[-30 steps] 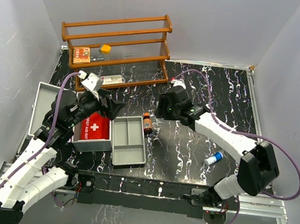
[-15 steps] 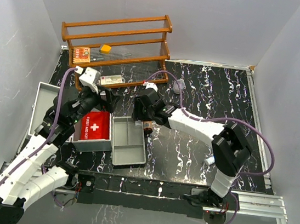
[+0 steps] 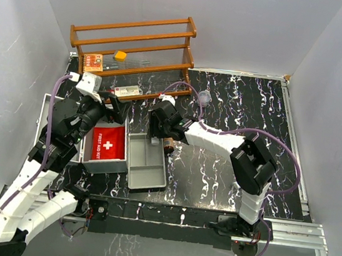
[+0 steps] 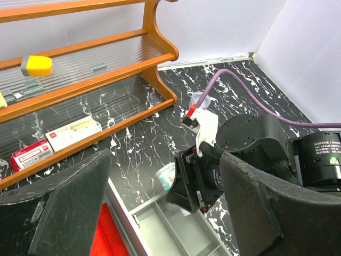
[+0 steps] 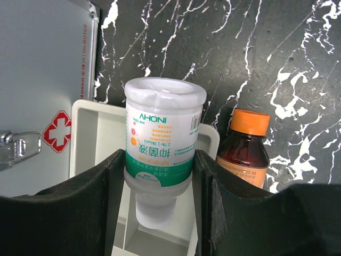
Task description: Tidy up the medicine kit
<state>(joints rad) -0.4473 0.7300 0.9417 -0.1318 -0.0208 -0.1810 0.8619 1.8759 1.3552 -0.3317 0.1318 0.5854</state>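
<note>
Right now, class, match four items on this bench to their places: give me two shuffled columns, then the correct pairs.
1 white green-labelled bottle
2 orange-capped brown bottle
3 red first-aid pouch
4 yellow block

A on the wooden rack
B in the right claw
C inside the metal case
D on the table beside the grey tray

Pairs: 1-B; 2-D; 3-C; 4-A

Black marbled table, seemingly grey walls
</note>
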